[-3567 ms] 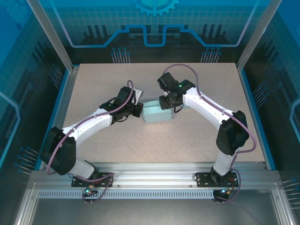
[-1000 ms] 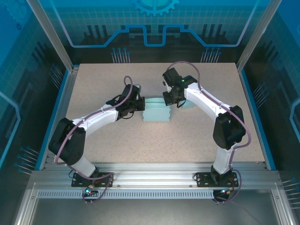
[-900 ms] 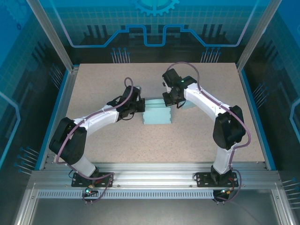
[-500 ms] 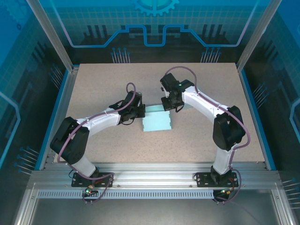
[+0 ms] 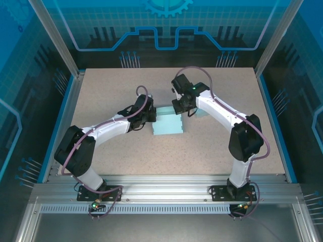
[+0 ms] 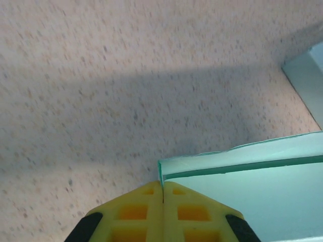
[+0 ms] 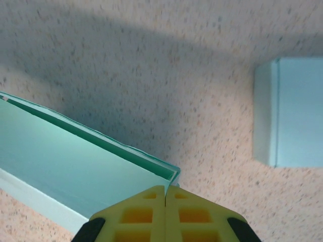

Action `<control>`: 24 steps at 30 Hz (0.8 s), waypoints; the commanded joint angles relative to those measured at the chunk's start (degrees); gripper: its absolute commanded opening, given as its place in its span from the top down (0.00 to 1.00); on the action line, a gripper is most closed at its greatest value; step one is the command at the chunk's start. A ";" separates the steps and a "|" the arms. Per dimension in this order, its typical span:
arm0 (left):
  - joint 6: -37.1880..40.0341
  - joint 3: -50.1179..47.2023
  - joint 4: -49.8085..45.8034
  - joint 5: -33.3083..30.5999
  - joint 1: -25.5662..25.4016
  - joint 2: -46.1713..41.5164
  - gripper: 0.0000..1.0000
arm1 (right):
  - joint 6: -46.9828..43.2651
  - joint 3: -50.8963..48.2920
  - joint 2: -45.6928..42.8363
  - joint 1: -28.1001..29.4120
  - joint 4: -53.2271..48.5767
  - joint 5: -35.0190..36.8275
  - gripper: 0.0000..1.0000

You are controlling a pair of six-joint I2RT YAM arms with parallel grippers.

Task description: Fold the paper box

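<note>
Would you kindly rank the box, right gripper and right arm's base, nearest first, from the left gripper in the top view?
1. The box, pinched by the left gripper.
2. The right gripper, at the box's far-right corner.
3. The right arm's base, near-right.

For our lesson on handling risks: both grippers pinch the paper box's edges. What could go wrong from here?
The left gripper and right gripper each pinch only a thin wall edge of the paper box; uneven pulling might tear it or let it slip.
The separate teal piece lies near the right gripper and might get knocked.
</note>
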 commanded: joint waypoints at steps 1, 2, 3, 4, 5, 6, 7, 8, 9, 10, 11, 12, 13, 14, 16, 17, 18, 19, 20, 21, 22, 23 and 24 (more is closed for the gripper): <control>5.10 3.38 10.58 -1.25 -1.30 1.61 1.00 | -2.65 3.12 2.65 2.13 6.23 -2.41 1.00; 6.14 3.40 12.29 -2.03 -1.27 2.21 1.00 | -3.04 3.17 2.94 2.05 7.55 -2.06 1.00; 7.03 3.36 14.05 -2.73 -1.20 2.81 1.00 | -3.48 2.80 3.06 2.17 9.15 -1.78 1.00; 7.68 3.17 15.65 -3.17 -1.21 3.23 1.00 | -3.59 2.21 3.05 2.18 10.65 -1.48 1.00; 8.46 2.69 17.56 -3.58 -1.21 3.75 1.00 | -3.83 1.15 2.68 2.21 12.67 -1.27 1.00; 8.93 2.17 19.34 -3.98 -1.21 4.10 1.00 | -3.90 -0.38 2.18 2.21 14.80 -0.99 1.00; 9.22 1.61 20.97 -4.05 -1.16 4.28 1.00 | -4.03 -1.70 1.57 2.21 16.67 -0.55 1.00; 9.72 0.58 23.32 -4.04 -1.18 4.39 1.00 | -4.20 -3.56 0.69 2.21 18.91 -0.27 1.00; 10.20 -0.78 26.09 -4.01 -1.13 4.29 1.00 | -4.36 -5.80 -0.28 2.24 21.42 0.07 1.00; 10.47 -1.87 28.27 -4.04 -1.17 4.23 1.00 | -4.62 -7.63 -1.25 2.28 23.66 0.23 1.00; 10.97 -3.09 30.27 -4.11 -1.15 4.09 1.00 | -4.81 -10.03 -2.34 2.29 26.20 0.43 1.00; 11.40 -4.05 32.17 -4.00 -1.19 4.00 1.00 | -4.96 -12.20 -3.42 2.29 28.44 0.60 1.00; 11.74 -4.80 33.65 -3.98 -1.19 3.89 1.00 | -5.02 -13.80 -4.22 2.30 30.20 0.78 1.00; 12.14 -5.70 35.36 -3.64 -1.20 3.72 1.00 | -5.08 -15.66 -5.28 2.38 32.00 0.96 1.00; 12.81 -7.18 37.56 -3.41 -1.27 3.37 1.00 | -5.16 -19.11 -7.18 2.54 35.19 1.15 1.00; 13.02 -8.01 38.55 -3.40 -1.39 3.18 1.00 | -5.18 -20.56 -8.24 2.71 36.57 1.28 1.00; 13.29 -8.96 39.65 -3.33 -1.62 2.99 1.00 | -5.12 -22.12 -9.28 2.87 37.82 1.29 1.00; 13.48 -9.86 40.65 -3.32 -1.71 2.78 1.00 | -5.15 -23.42 -10.03 2.99 38.68 1.35 1.00; 13.64 -11.01 41.72 -3.31 -1.90 2.60 1.00 | -5.11 -24.59 -10.91 3.15 39.49 1.52 1.00; 13.72 -12.12 42.76 -3.40 -2.08 2.33 1.00 | -5.08 -25.52 -11.60 3.30 40.03 1.68 1.00; 13.81 -13.18 43.67 -3.47 -2.31 2.06 1.00 | -4.96 -26.24 -12.06 3.45 40.41 1.68 1.00; 13.92 -14.27 44.64 -3.60 -2.53 1.74 1.00 | -4.91 -27.09 -12.57 3.73 40.85 1.76 1.00; 14.20 -15.35 45.51 -4.00 -2.76 1.47 1.00 | -4.82 -28.05 -13.16 4.00 41.44 1.85 1.00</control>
